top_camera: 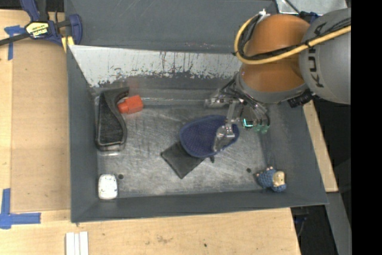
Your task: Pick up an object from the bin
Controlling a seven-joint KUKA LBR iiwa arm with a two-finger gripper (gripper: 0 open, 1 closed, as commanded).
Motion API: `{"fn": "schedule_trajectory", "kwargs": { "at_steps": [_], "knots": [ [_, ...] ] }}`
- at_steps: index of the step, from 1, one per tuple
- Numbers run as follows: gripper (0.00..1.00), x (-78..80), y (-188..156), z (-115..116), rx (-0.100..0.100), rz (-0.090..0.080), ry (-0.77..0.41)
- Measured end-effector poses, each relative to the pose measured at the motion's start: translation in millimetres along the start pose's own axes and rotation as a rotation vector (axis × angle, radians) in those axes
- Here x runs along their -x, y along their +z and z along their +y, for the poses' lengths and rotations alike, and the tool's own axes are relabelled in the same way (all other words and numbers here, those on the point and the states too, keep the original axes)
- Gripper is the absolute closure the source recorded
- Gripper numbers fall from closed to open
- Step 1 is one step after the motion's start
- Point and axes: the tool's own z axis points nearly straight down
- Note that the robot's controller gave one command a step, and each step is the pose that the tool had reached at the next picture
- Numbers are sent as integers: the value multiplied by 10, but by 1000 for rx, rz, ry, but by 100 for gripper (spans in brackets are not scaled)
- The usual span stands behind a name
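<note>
Dark-blue, rounded and soft-looking, a cloth pouch (200,135) lies near the middle of the grey metal bin (179,197), its lower-left edge overlapping a flat dark-grey square pad (179,161). The pincer (228,131) is down at the pouch's right edge, and I cannot tell whether it is open or closed, or whether it has hold of anything. Well apart lie a black oblong brush (111,122) with an orange block (130,104) beside it at the left wall, a small white piece (107,186) in the near-left corner and a small blue-and-yellow figure (271,178) in the near-right corner.
</note>
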Motion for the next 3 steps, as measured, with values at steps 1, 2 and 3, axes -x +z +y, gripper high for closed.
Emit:
{"fn": "schedule_trajectory", "kwargs": {
  "at_steps": [1, 2, 3],
  "knots": [
    [0, 9, 755, 65, 1, -3, 191],
    [100, 13, 732, 65, 0, -2, 189],
    [100, 79, -609, -71, 0, -15, 136]
  ]
}}
